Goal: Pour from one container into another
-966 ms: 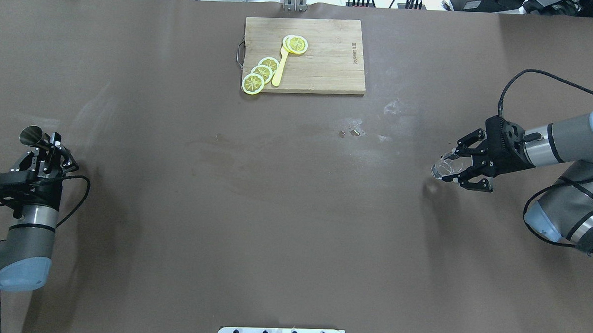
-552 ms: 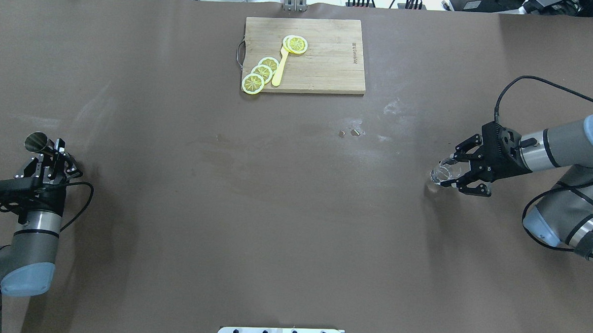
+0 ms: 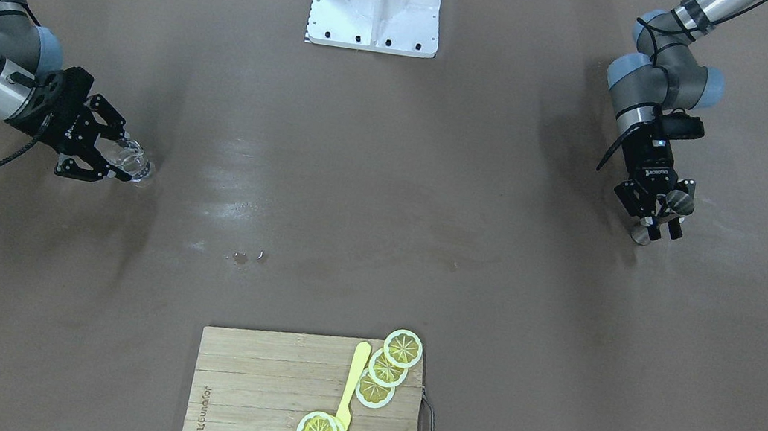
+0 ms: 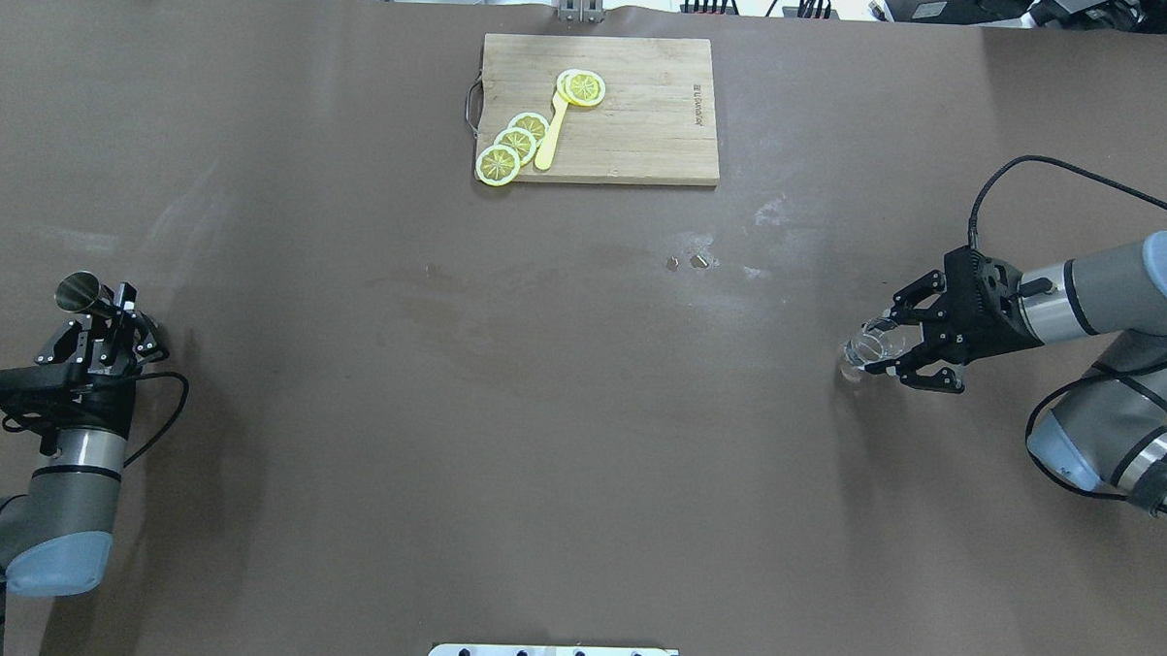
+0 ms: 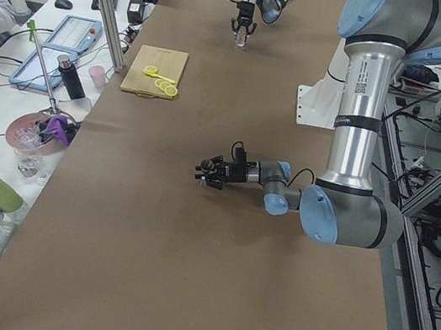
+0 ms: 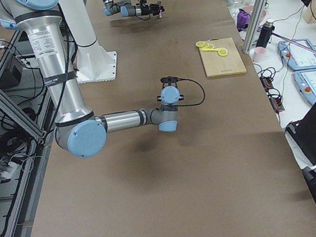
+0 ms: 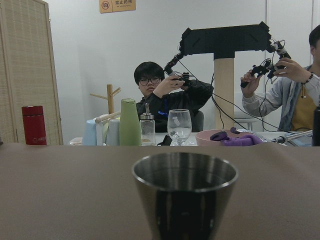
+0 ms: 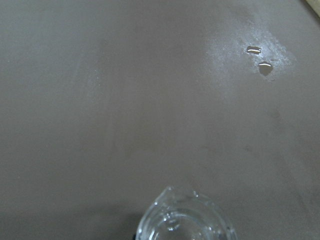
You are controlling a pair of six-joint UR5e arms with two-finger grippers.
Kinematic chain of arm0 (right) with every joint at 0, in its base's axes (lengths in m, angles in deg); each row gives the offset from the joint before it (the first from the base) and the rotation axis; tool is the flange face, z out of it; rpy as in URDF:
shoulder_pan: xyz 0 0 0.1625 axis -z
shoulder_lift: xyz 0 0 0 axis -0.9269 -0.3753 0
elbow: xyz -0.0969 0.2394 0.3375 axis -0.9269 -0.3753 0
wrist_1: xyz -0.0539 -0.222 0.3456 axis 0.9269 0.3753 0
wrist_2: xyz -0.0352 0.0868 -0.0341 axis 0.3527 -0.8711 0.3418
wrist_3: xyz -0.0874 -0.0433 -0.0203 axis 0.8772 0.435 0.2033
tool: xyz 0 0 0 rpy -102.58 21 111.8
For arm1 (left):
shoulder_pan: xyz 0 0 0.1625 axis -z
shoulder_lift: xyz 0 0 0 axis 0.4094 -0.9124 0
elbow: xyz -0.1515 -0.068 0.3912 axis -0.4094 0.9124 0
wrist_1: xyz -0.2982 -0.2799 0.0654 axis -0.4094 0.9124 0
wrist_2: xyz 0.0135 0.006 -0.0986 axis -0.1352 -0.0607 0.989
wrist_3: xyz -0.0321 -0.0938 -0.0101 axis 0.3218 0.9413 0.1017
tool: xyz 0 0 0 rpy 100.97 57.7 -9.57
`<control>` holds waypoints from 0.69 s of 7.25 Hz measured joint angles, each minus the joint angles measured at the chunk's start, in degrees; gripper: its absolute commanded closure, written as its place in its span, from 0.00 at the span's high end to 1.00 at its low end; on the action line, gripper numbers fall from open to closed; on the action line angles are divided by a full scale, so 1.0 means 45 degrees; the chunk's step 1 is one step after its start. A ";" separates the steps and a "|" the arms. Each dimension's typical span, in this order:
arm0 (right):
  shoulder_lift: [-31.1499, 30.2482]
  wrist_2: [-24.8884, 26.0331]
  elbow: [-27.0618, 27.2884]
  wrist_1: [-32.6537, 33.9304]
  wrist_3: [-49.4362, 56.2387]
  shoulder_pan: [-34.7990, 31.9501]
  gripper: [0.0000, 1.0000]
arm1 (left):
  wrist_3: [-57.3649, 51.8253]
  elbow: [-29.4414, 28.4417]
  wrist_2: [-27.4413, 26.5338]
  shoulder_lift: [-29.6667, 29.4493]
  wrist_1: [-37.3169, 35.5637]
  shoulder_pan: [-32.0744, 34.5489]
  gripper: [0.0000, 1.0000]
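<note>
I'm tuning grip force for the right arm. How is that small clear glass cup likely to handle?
Probably slippery: the glass cup is smooth and clear, and the right gripper pinches it only from its sides. Likely fragile, being glass, so a hard squeeze risks cracking it. It looks short and squat, so it should stand rather than tip.

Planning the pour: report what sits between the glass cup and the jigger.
Nothing visible. Only bare table lies between the glass cup and the jigger; the cutting board sits well off that line.
</note>
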 measured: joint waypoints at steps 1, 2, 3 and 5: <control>0.0002 0.0075 -0.0062 0.0004 0.0000 0.0068 0.00 | 0.0020 0.0031 -0.0284 0.0004 -0.0410 -0.0160 0.99; 0.0017 0.0137 -0.0098 0.0012 -0.0011 0.0128 0.59 | 0.0132 0.0106 -0.0715 0.0018 -0.0940 -0.0398 0.99; 0.0034 0.0168 -0.0112 0.0022 -0.0049 0.0188 1.00 | 0.0333 0.0338 -0.1041 0.0062 -0.1262 -0.0555 0.99; 0.0087 0.0176 -0.0108 0.0069 -0.0101 0.0296 1.00 | 0.0537 0.1277 -0.1885 0.0823 -0.1585 -0.1172 0.99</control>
